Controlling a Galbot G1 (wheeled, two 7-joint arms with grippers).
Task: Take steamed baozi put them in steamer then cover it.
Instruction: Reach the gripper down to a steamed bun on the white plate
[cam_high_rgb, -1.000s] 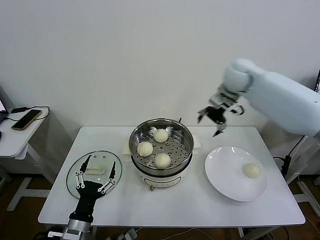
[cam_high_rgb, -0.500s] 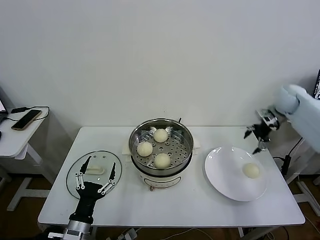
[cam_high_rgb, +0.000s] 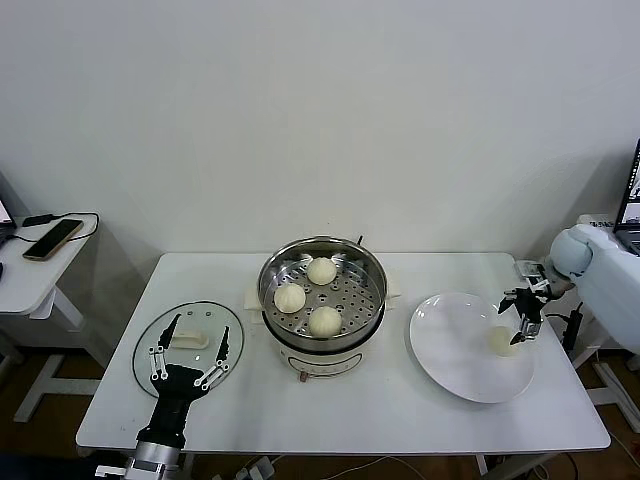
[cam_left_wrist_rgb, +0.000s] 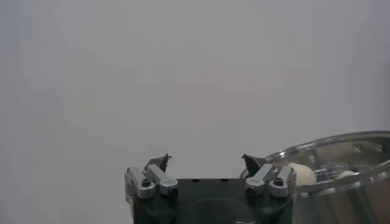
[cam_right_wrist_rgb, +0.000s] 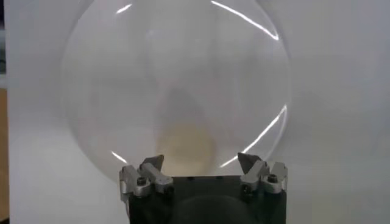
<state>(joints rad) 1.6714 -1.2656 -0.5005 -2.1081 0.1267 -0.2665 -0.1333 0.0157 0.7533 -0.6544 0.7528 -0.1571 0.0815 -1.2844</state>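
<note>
The clear glass cover is seen flat at the table's left edge, the left gripper spread wide over it. Three smooth domed baozi sit on the shiny steamer's perforated tray. On the flat white plate, the fourth bun is neared by the wide-open right gripper.

The steamer, at the centre of the head view, is shiny polished metal with a perforated tray, on a smooth white plastic-looking base; its three baozi look matt, smooth and doughy. At lower left the cover is clear glass with a metal rim and a white handle. At right the white plate is glossy, the table smooth matt white.
</note>
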